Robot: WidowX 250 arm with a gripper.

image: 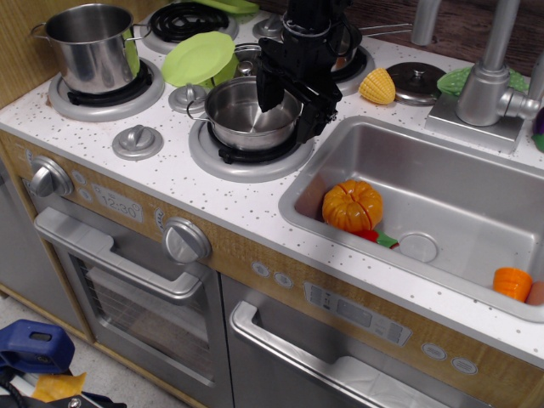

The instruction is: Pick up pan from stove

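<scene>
The pan (240, 113), a small shallow shiny steel pot with loop side handles, sits on the front right burner of the stove (174, 174). My black gripper (289, 106) hangs straight down over the pan's right side. One finger (266, 92) is inside the bowl and the other finger (314, 119) is outside the rim, so the jaws straddle the right rim with a gap between them. The gripper is open and the pan rests flat on the burner.
A taller steel pot (89, 47) stands on the front left burner. A green plate (200, 58) lies beside it. A long-handled pan (361, 53) is behind my gripper. Yellow corn (377, 86), a steel lid (416, 81), a faucet (489, 72) and a sink (459, 161) holding an orange pumpkin (352, 205) lie to the right.
</scene>
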